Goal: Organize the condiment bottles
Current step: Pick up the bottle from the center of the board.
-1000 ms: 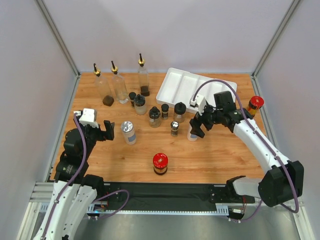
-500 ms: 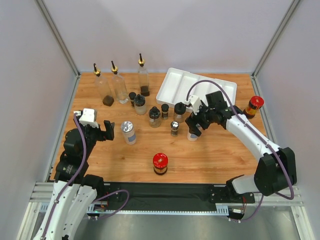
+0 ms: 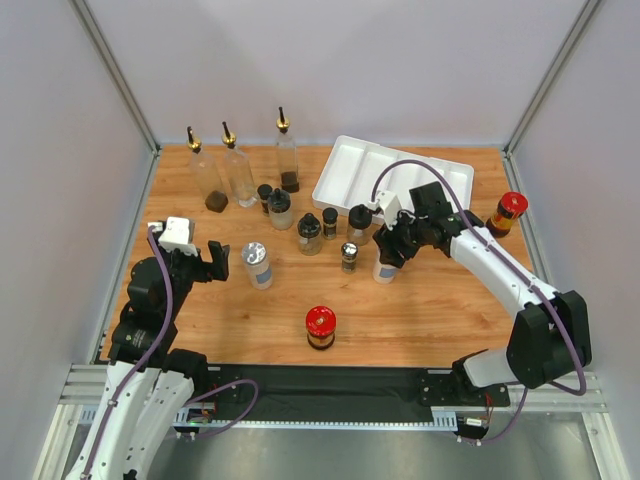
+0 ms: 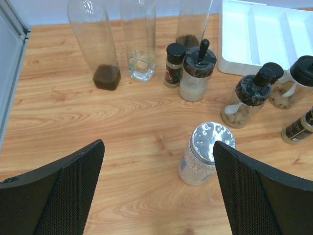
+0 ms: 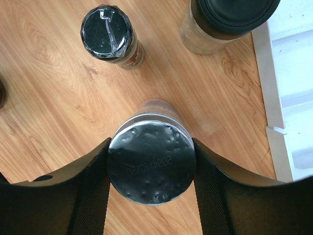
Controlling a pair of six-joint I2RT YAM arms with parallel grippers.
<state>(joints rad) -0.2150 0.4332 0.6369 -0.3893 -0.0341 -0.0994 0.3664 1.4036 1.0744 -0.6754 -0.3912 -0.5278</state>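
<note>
As the right end effector (image 3: pixel 388 248) sits clamped on a silver-lidded shaker (image 5: pixel 151 161), both black mesh-faced fingers (image 5: pixel 90 191) press against its dimpled metal lid, and the shaker stands upright on the desk (image 3: pixel 430 310), right of centre, near the white divided tray (image 3: pixel 345 185). Just beyond it, a small jar with a film-wrapped black cap (image 5: pixel 108 34) and a wide black-capped jar (image 5: pixel 230 19) with pale contents, that one close to the tray's edge. Over on the left, the left end effector (image 4: pixel 157 147) hangs with its fingers wide apart, gripping nothing. Ahead of it stands a second silver-lidded shaker (image 4: pixel 203 156), clear-walled and full of pale granules. Along the back, three tall clear glass bottles: the left bottle (image 4: pixel 100 46) has a dark brown residue at the bottom, the middle bottle (image 4: pixel 139 39) looks clear right through, the right bottle (image 4: pixel 193 24) shows something dark low down. Beside them, a round jar of whitish powder (image 4: pixel 197 73) and a jar of beige chunks (image 4: pixel 247 100). One red-lidded dark jar (image 3: pixel 320 327) stands alone near the front of the wood-grain desk, another red-lidded jar (image 3: pixel 509 212) at the right edge
</note>
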